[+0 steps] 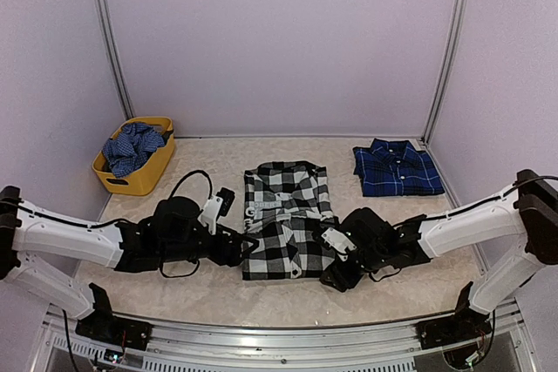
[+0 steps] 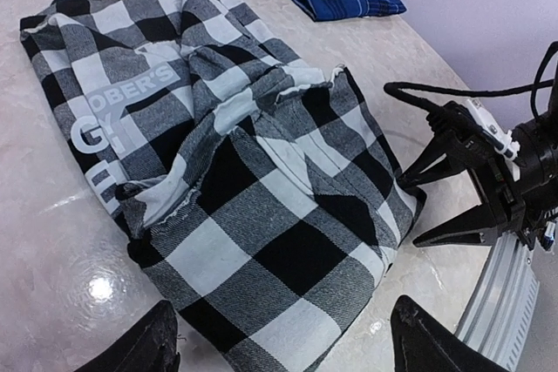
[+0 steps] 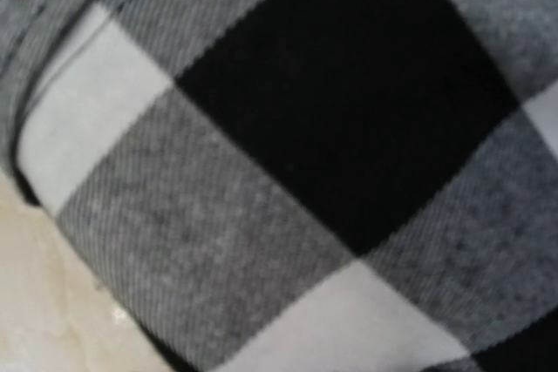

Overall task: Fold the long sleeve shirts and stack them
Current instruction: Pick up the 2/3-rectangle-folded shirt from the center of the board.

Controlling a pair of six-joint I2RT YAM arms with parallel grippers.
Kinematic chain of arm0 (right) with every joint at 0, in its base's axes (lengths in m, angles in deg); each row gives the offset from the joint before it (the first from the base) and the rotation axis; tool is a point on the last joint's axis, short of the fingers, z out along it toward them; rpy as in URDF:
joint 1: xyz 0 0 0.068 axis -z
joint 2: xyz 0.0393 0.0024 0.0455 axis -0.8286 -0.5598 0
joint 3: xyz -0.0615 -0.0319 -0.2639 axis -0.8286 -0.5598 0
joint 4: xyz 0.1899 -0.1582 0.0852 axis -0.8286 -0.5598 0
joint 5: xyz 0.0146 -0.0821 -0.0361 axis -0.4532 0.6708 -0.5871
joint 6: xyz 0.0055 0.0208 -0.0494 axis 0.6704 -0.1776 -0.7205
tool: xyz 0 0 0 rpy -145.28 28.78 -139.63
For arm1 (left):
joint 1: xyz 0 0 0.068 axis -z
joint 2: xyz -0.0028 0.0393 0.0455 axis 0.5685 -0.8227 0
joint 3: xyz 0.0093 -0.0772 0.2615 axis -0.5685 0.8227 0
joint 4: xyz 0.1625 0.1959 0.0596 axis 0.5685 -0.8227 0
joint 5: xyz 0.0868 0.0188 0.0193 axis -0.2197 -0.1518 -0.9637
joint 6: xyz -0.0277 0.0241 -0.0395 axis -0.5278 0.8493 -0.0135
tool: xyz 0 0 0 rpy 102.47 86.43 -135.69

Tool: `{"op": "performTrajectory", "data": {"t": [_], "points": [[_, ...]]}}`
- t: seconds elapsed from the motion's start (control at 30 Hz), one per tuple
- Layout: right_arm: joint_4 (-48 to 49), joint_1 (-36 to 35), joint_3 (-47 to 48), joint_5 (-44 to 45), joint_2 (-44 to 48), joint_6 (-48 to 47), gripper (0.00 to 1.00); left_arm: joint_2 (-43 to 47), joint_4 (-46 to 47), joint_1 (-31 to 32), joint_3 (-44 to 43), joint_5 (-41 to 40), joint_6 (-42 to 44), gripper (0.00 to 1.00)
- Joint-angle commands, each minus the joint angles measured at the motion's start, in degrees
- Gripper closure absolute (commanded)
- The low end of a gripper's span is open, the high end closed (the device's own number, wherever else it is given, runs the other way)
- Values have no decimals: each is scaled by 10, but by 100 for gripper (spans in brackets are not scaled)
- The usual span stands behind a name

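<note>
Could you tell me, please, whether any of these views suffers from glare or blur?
Top external view: evenly lit and sharp, with only faint shadows. Left wrist view: sharp, with a bright glare spot on the table. Right wrist view: so close to the check shirt that the weave looks soft.

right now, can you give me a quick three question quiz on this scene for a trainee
1. True or false: the navy blue plaid cloth shirt lies on the black-and-white check cloth shirt.
2. The crumpled blue checked cloth lies in: A the yellow tub-shaped basket, B a white bowl, C a grey box.
3. Fill in: the left gripper has its jaws ____.
Key: 1 false; 2 A; 3 open.
</note>
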Motion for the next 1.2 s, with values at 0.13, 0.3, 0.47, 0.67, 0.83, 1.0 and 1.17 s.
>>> {"op": "performTrajectory", "data": {"t": [0.13, 0.3, 0.47, 0.67, 0.83, 1.0, 1.17], "points": [[9, -19, -18, 14, -6, 19, 36, -113, 52, 52, -12, 22, -16, 22], [10, -28, -26, 21, -7, 35, 36, -176, 47, 80, -21, 1, -20, 26], [8, -34, -37, 23, -3, 60, 39, -189, 48, 86, -1, -5, -40, 28], [2, -53, -45, 23, -6, 87, 48, -165, 38, 86, 25, -16, -46, 28], [-6, -79, -40, 46, -26, 104, 54, -133, 52, 86, 34, -4, -34, 25], [-30, -108, -26, 74, -45, 128, 56, -94, 33, 84, 27, -5, -15, 22], [-69, -145, 2, 120, -71, 151, 57, -62, -1, 79, 16, 0, -2, 21]]}}
